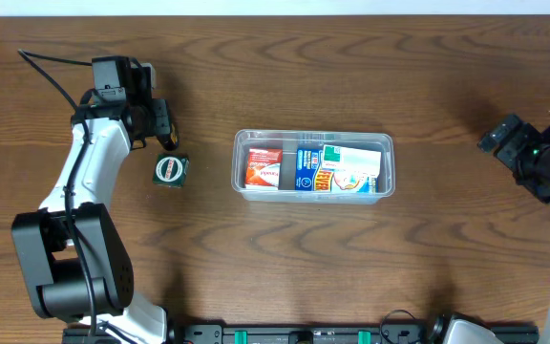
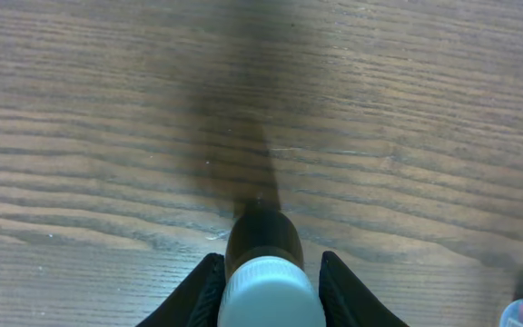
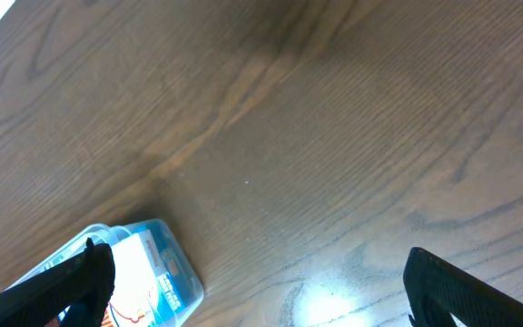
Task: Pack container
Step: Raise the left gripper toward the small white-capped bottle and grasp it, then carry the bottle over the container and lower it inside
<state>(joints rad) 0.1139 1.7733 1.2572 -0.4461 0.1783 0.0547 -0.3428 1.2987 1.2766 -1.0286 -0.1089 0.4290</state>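
The clear plastic container stands mid-table and holds a red box, a blue box and a white-and-green box. My left gripper is at the far left, well left of the container. In the left wrist view its fingers are shut around a dark bottle with a white cap, close above the wood. My right gripper is open and empty at the right edge, away from the container, whose corner shows in the right wrist view behind its left finger.
A small dark green item with a round white label lies on the table just below my left gripper. A black rail runs along the front edge. Cables trail behind the left arm.
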